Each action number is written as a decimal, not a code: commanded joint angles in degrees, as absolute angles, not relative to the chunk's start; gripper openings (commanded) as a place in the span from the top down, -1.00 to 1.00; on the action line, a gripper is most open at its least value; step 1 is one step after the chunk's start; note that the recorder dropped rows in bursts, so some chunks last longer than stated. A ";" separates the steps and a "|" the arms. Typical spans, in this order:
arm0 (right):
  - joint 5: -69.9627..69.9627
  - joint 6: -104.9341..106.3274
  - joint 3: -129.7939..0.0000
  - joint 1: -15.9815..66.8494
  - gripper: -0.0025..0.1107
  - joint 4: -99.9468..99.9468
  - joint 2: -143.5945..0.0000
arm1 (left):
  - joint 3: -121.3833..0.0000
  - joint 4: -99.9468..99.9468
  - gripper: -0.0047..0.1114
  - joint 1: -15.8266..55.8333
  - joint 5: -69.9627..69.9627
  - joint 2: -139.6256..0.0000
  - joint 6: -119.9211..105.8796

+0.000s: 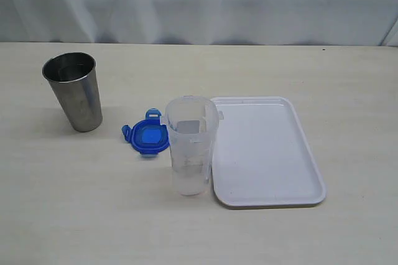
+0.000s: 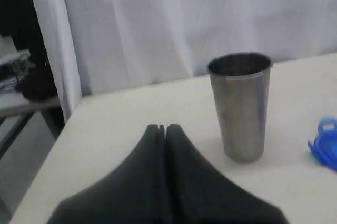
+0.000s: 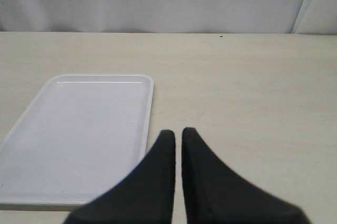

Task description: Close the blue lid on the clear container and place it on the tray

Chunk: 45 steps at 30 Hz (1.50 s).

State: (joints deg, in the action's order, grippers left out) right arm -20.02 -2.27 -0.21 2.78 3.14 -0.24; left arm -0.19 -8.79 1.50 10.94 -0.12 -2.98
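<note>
The clear container stands upright and uncapped in the middle of the counter, just beside the tray. The blue lid lies flat on its other side, toward the steel cup. The left claw and right claw are pressed together, empty

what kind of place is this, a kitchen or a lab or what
Most likely a staged robot test bench, not a kitchen: a plain pale table backed by a white curtain, with only a few props, a steel cup, blue lid, clear container and white tray.
</note>
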 commanded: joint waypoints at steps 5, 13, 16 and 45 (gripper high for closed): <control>-19.80 -2.25 0.00 2.59 0.88 3.22 0.00 | 0.00 -9.43 0.92 1.47 -12.25 0.00 -2.80; -19.80 -2.25 0.00 2.59 0.88 3.22 0.00 | 0.00 -10.73 0.92 1.47 -39.79 0.00 2.30; -19.80 -2.25 0.00 2.59 0.88 3.22 0.00 | 0.00 -11.92 0.92 1.47 -42.68 0.00 10.61; -19.80 -2.25 0.00 2.59 0.88 3.22 0.00 | -7.69 -18.83 -0.89 1.47 -37.49 -46.95 12.62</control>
State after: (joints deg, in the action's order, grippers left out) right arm -20.02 -2.27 -0.21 2.78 3.14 -0.24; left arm -7.41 -18.14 1.50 -36.98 -42.16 14.96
